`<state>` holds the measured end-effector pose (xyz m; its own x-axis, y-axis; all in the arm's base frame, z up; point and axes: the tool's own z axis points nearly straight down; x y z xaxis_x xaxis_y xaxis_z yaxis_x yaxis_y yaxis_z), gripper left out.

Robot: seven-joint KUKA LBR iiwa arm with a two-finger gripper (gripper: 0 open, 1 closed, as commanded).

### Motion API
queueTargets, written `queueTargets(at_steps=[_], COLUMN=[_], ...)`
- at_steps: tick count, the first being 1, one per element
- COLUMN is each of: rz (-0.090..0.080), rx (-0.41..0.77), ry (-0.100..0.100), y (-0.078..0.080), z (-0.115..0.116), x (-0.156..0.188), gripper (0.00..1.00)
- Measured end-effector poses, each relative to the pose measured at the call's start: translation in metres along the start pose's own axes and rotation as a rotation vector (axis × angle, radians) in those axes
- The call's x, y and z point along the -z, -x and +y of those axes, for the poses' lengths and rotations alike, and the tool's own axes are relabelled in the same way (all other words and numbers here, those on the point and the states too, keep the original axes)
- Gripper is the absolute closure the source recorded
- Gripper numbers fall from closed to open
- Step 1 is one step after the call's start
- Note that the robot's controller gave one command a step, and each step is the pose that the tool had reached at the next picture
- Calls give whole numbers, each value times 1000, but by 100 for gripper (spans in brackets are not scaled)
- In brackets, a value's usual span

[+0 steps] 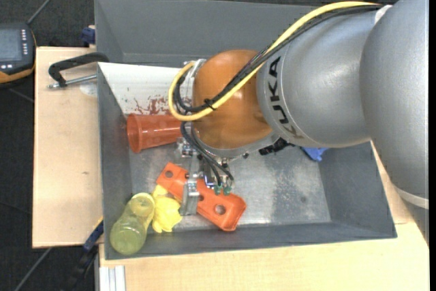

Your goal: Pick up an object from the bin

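- One gripper (203, 189), below the rounded orange wrist cover (231, 102), low in the near-left part of the grey metal bin (300, 191), right over the flat orange plastic bracket with round holes (226, 209).
- Cannot tell whether spread apart, drawn together, or clamped on anything; hidden under wrist and cables.
- Likely the step in hand: settling onto that bracket. Come down straight, line up across the bracket's narrow width, close only once low enough on both sides, then lift plumb.
- Watch the crumpled yellow soft piece (165, 212) touching the bracket's left end; may well drag along.
- Also in the bin:
  - a red-orange plastic cup (153, 131) on its side, far left of the gripper
  - a yellow-green translucent cylindrical jar (133, 223) in the near-left corner, just beside the yellow piece
  - a small blue scrap (315, 153) to the right, half under the arm
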<state>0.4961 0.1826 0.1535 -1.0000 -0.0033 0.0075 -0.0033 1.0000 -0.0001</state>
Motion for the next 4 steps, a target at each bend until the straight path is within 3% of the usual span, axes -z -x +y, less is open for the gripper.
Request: queueTargets(at_steps=[1,2,3,4], rz=[-8,-11,-5,-9], rx=[-2,-187,-276,-256], ry=[2,6,3,7], y=[2,8,12,-5], z=[-1,-31,-60,-50], x=[5,-38,-84,-83], gripper=[0,0,0,0])
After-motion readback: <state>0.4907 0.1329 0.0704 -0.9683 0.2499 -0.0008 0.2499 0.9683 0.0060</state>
